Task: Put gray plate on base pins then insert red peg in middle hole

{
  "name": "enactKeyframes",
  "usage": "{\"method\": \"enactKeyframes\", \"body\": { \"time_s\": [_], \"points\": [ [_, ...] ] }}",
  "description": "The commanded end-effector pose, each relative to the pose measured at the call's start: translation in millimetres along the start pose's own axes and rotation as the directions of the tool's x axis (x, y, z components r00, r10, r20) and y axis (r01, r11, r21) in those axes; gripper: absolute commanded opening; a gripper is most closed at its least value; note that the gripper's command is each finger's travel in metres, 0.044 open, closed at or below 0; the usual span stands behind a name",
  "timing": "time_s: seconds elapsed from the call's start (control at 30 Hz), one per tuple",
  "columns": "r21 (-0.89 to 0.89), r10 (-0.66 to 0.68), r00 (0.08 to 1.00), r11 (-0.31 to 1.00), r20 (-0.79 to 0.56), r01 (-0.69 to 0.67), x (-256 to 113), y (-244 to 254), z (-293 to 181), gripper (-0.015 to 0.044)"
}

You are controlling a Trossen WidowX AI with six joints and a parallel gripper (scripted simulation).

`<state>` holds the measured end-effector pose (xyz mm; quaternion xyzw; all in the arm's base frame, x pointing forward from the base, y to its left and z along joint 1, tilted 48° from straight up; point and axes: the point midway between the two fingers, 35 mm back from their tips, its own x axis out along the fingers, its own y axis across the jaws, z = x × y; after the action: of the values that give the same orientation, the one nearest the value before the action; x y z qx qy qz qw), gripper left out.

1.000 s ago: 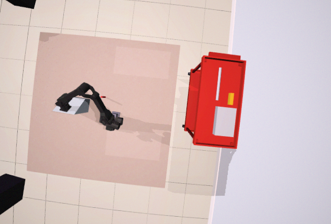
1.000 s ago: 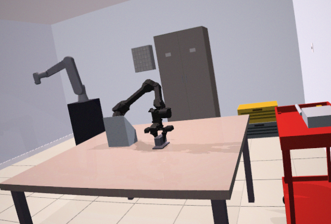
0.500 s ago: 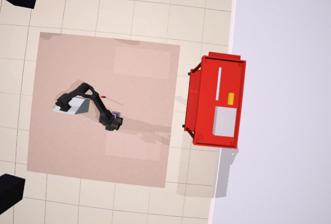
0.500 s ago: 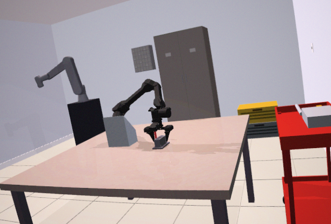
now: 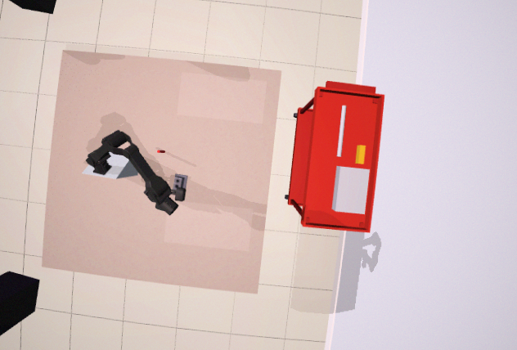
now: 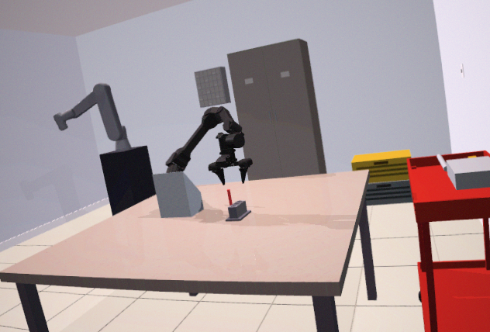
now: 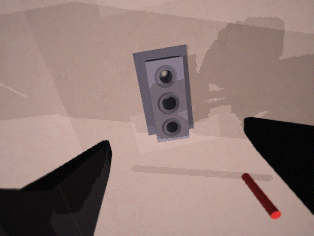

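The gray plate (image 5: pixel 180 181) (image 6: pixel 237 210) (image 7: pixel 169 89) sits on the base (image 6: pixel 246 216) (image 7: pixel 142 90) and looks level. The plate's three holes face up, and the middle one looks empty and dark in the wrist view. A pale spot shows inside the hole at the far end. How deep the pins sit is hidden. The red peg (image 5: pixel 161 151) (image 6: pixel 229 197) (image 7: pixel 261 196) stands upright apart from the plate, its foot hidden behind the plate in the exterior view. My gripper (image 6: pixel 233 184) (image 7: pixel 176 135) is open and empty, above the plate and peg, touching neither.
A pale gray wedge-shaped block (image 5: pixel 127 169) (image 6: pixel 174 195) stands by the arm's base on the table (image 5: pixel 125 233) (image 6: pixel 177 249). A red cart (image 5: pixel 321 129) (image 6: pixel 435 189) stands beyond the table's edge, with a gray box (image 5: pixel 351 190) (image 6: pixel 471 174) on it.
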<state>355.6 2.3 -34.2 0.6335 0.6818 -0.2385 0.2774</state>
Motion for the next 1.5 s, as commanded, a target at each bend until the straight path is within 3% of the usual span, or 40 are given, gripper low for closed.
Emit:
{"method": "enactKeyframes", "body": {
  "time_s": [0.0,0.3,0.57,0.73,0.87,1.47],
  "points": [
    [-0.025,-0.013,1.000,1.000,0.000,0.013,1.0,-3.3,-9.5,0.0440],
    [-0.270,-0.015,1.000,0.963,0.004,0.015,-8.3,-54.2,-111.3,0.0440],
    [-0.476,-0.019,1.000,0.879,-0.008,0.013,-2.9,-124.1,-171.1,0.0440],
    [-0.493,-0.019,1.000,0.870,-0.009,0.012,0.2,-123.8,-176.9,0.0440],
    [-0.493,-0.019,1.000,0.870,-0.011,0.011,31.2,-124.6,-177.5,0.0440],
    [-0.496,-0.020,1.000,0.868,-0.010,0.013,60.5,-124.5,-177.4,0.0440]
  ]
}}
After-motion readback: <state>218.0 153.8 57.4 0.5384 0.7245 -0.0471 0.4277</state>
